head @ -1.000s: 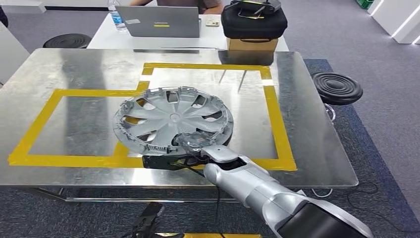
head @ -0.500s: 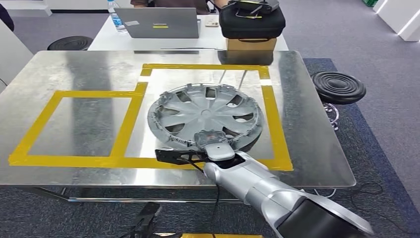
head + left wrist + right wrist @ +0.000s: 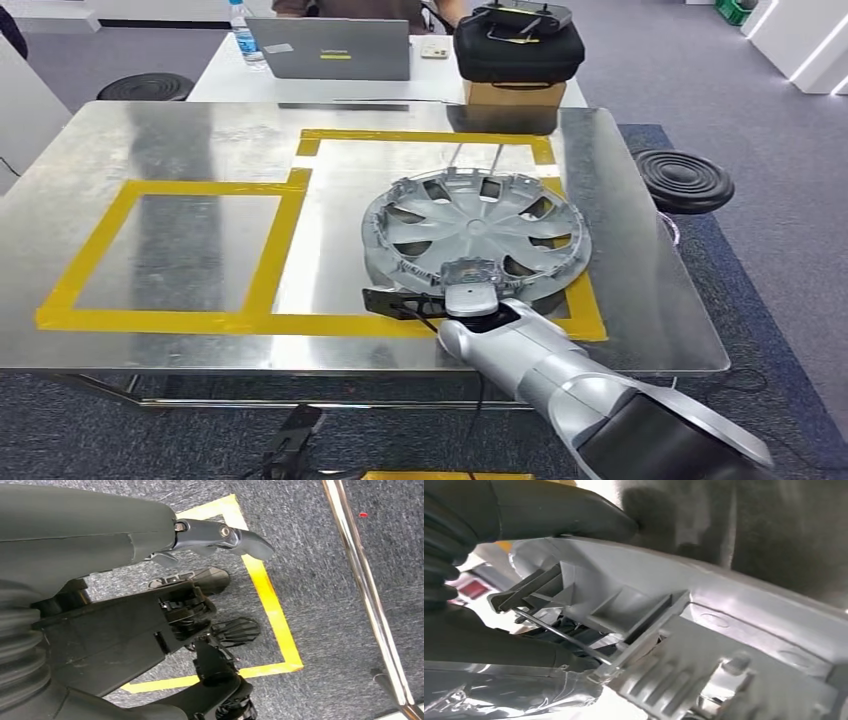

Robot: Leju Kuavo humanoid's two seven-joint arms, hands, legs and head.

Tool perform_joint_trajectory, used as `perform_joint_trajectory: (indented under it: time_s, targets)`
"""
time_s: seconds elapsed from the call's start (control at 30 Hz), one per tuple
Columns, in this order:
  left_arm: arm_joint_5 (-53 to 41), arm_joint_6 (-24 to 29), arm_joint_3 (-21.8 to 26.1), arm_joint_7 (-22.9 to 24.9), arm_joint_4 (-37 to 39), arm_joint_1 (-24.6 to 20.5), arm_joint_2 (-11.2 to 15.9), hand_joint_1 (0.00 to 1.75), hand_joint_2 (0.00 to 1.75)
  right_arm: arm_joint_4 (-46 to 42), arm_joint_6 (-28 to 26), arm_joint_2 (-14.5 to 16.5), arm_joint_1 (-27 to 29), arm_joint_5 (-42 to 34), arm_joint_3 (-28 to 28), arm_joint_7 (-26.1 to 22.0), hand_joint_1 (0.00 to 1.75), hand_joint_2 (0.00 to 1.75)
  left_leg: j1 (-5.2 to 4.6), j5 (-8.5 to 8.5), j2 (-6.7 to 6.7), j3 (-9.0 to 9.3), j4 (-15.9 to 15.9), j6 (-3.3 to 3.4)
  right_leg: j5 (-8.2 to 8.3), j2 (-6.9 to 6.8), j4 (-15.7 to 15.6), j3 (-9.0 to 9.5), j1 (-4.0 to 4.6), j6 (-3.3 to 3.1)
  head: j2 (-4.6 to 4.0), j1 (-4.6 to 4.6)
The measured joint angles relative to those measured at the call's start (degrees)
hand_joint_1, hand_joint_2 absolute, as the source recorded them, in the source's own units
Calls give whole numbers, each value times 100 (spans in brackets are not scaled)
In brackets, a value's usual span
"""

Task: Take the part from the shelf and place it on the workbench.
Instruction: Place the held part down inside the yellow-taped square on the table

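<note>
Silver wheel cover over the right end of the steel surface, across the right strip of the yellow tape outline, right hand gripping its near rim, fingers clamped over the edge, left hand hanging above the carpet, fingers loosely spread, holding nothing

right arm extended forward, right hand gripping, left hand hanging empty

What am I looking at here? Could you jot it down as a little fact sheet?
part: silver wheel cover, inner side up
held by: right hand, gripping its near rim
where: over the right yellow-taped box on the metal workbench
left hand: holds nothing, hanging over carpet
behind: laptop, black bag, water bottle
</note>
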Motion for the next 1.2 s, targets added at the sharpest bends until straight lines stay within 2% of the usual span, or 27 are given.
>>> perform_joint_trajectory:
  time_s: [0.07, 0.13, 0.17, 0.2, 0.23, 0.27, 0.33, 0.37, 0.4, 0.5, 0.57, 0.6, 0.67, 0.7, 0.73, 0.77, 0.83, 0.87, 0.93, 0.97, 1.03, 1.07, 1.1, 1.17, 1.2]
  targets:
    - [-15, 17, 5, 15, 0, -7, -4, 0, 175, 5, -14, -82, 1, 13, -22, 32, 175, 175, 2, 28, 8, -4, -5, 73, -219, -19, 338, -130, -8, 33, 0, 11]
    - [-27, 42, 9, 21, 0, -11, -4, 0, 175, 7, -62, -147, 13, 32, -33, 28, 175, 175, -21, 43, 10, -20, -6, 112, -627, -29, 1121, -482, -3, 44, 0, 23]
    - [-31, 55, 11, 25, 0, -10, -4, 0, 175, 7, -98, -168, 19, 44, -36, 19, 175, 175, -39, 50, 11, -29, -6, 124, -773, -29, 1482, -651, -1, 34, 0, 26]
    - [-35, 64, 13, 27, 0, -9, -4, 0, 175, 7, -131, -183, 24, 57, -39, 9, 175, 175, -59, 56, 11, -36, -6, 134, -824, -28, 1679, -739, 6, 12, 0, 26]
    - [-37, 71, 14, 28, 0, -9, -7, 0, 175, 7, -156, -191, 25, 68, -43, 0, 175, 175, -76, 62, 12, -41, -6, 143, -765, -28, 1636, -706, 22, -25, 0, 25]
    - [-37, 78, 15, 29, 0, -10, -11, 0, 175, 7, -172, -195, 23, 77, -50, -6, 175, 175, -90, 68, 12, -43, -6, 149, -621, -28, 1353, -545, 50, -72, 0, 25]
    - [-38, 85, 17, 29, 0, -17, -31, 0, 175, 7, -191, -197, 7, 87, -63, -18, 175, 175, -104, 81, 10, -40, -5, 148, -322, -45, 509, -57, 131, -176, 0, 20]
    - [-41, 86, 18, 28, 0, -21, -42, 0, 175, 7, -215, -197, 0, 97, -67, -35, 175, 175, -105, 86, 6, -38, -6, 134, -234, -51, 192, 119, 169, -209, 0, 23]
    - [-44, 87, 19, 28, 0, -24, -52, 0, 175, 8, -255, -198, -3, 110, -68, -66, 175, 175, -101, 90, 3, -36, -9, 109, -196, -56, 22, 210, 199, -230, 0, 26]
    - [-57, 87, 21, 25, 0, -27, -71, 0, 175, 8, -411, -195, 6, 168, -77, -229, 175, 175, -84, 102, 5, -37, -36, 12, -103, -36, -91, 248, 212, -267, 0, 31]
    - [-76, 98, 21, 22, 0, -33, -73, 0, 175, 9, -453, -187, 12, 204, -98, -348, 175, 175, -92, -72, 17, -147, 183, -34, 2, -32, -184, 289, 172, -287, 0, 24]
    - [-85, 110, 21, 22, 0, -33, -68, 0, 175, 10, -457, -183, 20, 222, -111, -407, 175, 175, -90, -246, 24, -280, 466, -53, 35, -35, -208, 287, 158, -285, 0, 20]
    - [-98, 141, 21, 26, 0, -25, -58, 0, 175, 11, -466, -181, 35, 255, -142, -526, 87, 87, -82, -583, 32, -616, 1173, -97, 46, -35, -213, 267, 147, -295, 0, 20]
    - [-106, 156, 21, 32, 0, -20, -51, 0, 175, 12, -471, -179, 46, 268, -156, -586, 44, 44, -76, -634, 37, -727, 1402, -117, 47, -33, -212, 263, 143, -295, 0, 21]
    - [-118, 171, 21, 38, 0, -17, -44, 0, 175, 13, -484, -177, 50, 280, -169, -644, 0, 0, -69, -578, 42, -747, 1437, -136, 47, -28, -211, 261, 135, -288, 0, 21]
    - [-130, 187, 21, 45, 0, -16, -36, 0, 175, 13, -499, -174, 49, 293, -185, -711, 0, 0, -59, -420, 48, -657, 1250, -156, 45, -20, -206, 262, 123, -276, 0, 21]
    - [-148, 210, 21, 48, 1, -19, -26, 0, 175, 14, -552, -162, 35, 334, -205, -862, 0, 0, -24, -58, 64, -280, 499, -209, 26, 7, -171, 256, 106, -217, 0, 15]
    - [-149, 219, 21, 40, 1, -22, -27, 0, 175, 14, -586, -155, 23, 365, -211, -945, 0, 0, -9, 51, 54, -119, 176, -200, 10, 26, -139, 238, 110, -182, 0, 13]
    - [-137, 229, 22, 9, 2, -25, -35, 0, 175, 14, -683, -141, 16, 442, -214, -1091, 0, 0, -8, 81, 30, 1, -86, -127, -8, 56, -106, 205, 126, -122, 0, 17]
    - [-125, 232, 22, -12, 2, -25, -37, 0, 175, 14, -740, -138, 17, 483, -214, -1148, 0, 0, -18, 85, 15, -3, -88, -65, -6, 63, -107, 197, 122, -107, 0, 26]
    - [-103, 219, 25, -51, 2, -24, -40, 0, 175, 14, -865, -136, 25, 560, -214, -1232, 0, 0, -20, 100, 24, -2, -94, 15, -55, 51, -51, 158, 99, -60, 0, 35]
    - [-97, 213, 26, -67, 2, -26, -42, 0, 175, 14, -924, -136, 28, 597, -214, -1267, 0, 0, -14, 107, 28, -2, -98, 49, -158, 33, 112, 77, 91, -33, 0, 51]
    - [-94, 207, 28, -80, 2, -27, -43, 0, 175, 14, -1002, -136, 36, 640, -214, -1307, 0, 0, -7, 114, 33, -3, -102, 80, -321, 11, 411, -69, 84, -4, 0, 64]
    - [-92, 207, 30, -90, 2, -22, -38, 0, 175, 14, -1174, -136, 74, 716, -214, -1371, 0, 0, -10, 112, 37, -15, -102, 104, -708, -22, 1264, -489, 75, 29, 0, 87]
    - [-92, 207, 31, -90, 2, -16, -36, 0, 175, 14, -1257, -136, 99, 744, -214, -1392, 0, 0, -11, 110, 38, -18, -102, 107, -823, -27, 1613, -673, 71, 35, 0, 86]
